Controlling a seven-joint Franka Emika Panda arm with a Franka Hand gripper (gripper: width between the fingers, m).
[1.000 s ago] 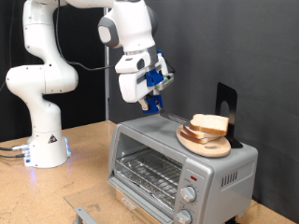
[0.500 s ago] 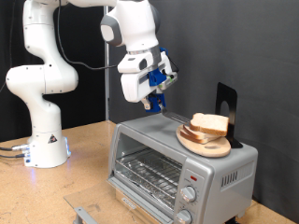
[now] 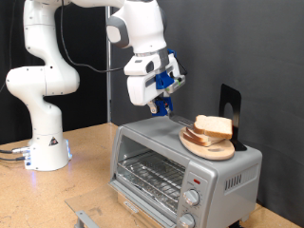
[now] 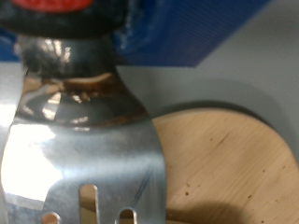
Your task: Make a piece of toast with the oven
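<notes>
- Since the earlier frame, the gripper [image 3: 163,98] has been carried slightly toward the exterior view's right, nearer the piece of toast [image 3: 214,125].
- A metal spatula [image 4: 84,149] is seen clamped in the gripper, its slotted blade filling the wrist view; the jaws are pressed onto its handle.
- The piece of toast is shown lying on a round wooden plate [image 3: 203,145] set on top of the oven [image 3: 180,171], toward the exterior view's right.
- From the gripper, the toast lies to the exterior view's right and lower down, with a clear gap between.
- In the wrist view, the wooden plate [image 4: 224,168] is seen just past the blade's edge.
- The oven's glass door is open, the wire rack bare behind it.
</notes>
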